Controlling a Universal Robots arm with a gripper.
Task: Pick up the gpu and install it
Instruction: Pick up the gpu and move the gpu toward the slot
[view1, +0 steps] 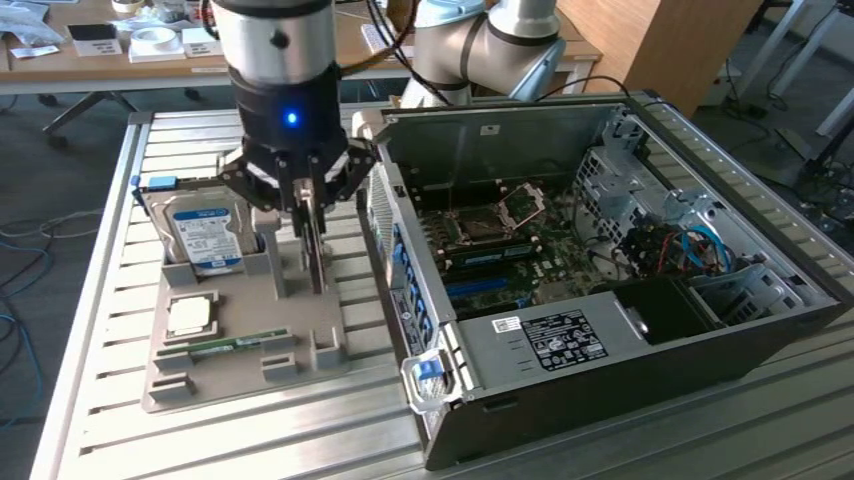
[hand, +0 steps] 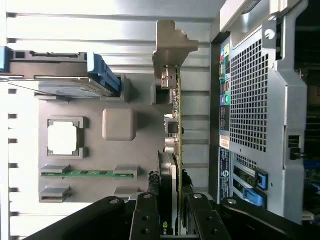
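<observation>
1. The gpu stands on edge, its flat faces upright; the exterior view shows it nearly edge-on, as a thin dark strip.
2. Its long axis lies level and runs alongside the near wall of the computer case; its metal bracket is at the end toward the hard drive; one face is turned to the case, the other to the drive.
3. The gripper comes down from above and is clamped on the card's upper edge; its black fingers sit one on each face.
4. The card is at the grey holder tray, on the side next to the case; whether its lower edge rests in the slot cannot be told.
5. On the same tray, well apart from the card: the hard drive standing upright, a square processor chip lying flat, and a green memory stick nearer the camera.
6. Tray and open case stand side by side on the slatted metal tabletop.
</observation>
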